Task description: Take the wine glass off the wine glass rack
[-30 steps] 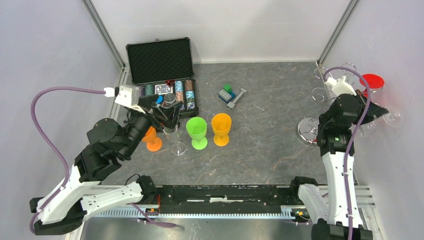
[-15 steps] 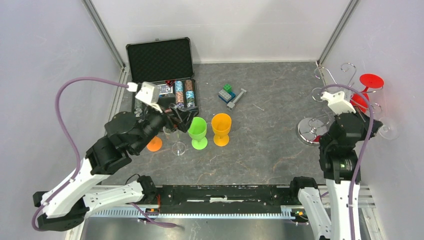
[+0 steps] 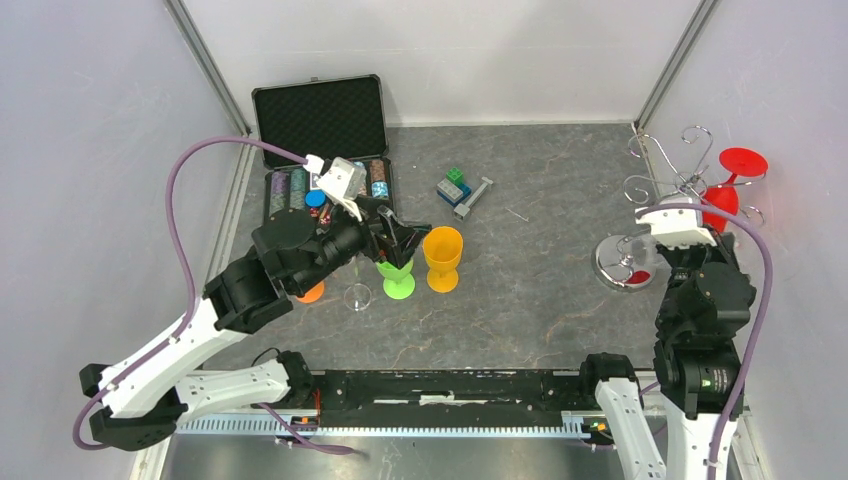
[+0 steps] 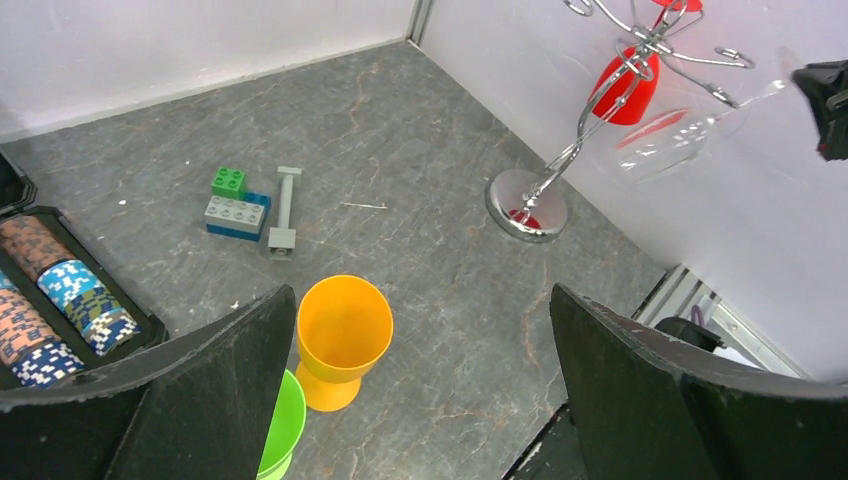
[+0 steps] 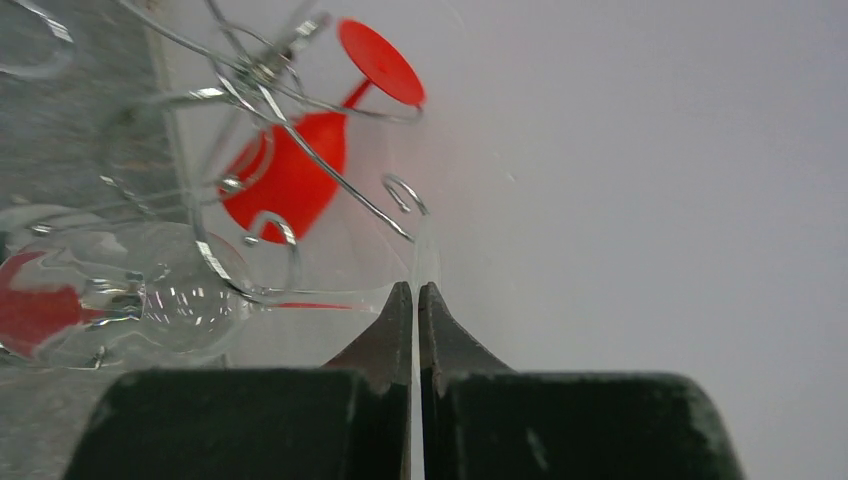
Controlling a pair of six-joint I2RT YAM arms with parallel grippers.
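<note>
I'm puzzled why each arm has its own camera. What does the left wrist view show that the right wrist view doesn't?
Only left wrist: an orange plastic goblet, a green goblet, toy bricks, stacked poker chips, and the left gripper wide open. Only right wrist: the right gripper pinched shut on the foot of the clear wine glass, close up. Both: the silver wire wine glass rack, the red wine glass hanging on it, and the clear glass.

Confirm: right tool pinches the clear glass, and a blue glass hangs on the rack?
One thing is off: the glass hanging on the rack is a red glass, not blue, as the right wrist view shows. The right tool does pinch the clear glass.
</note>
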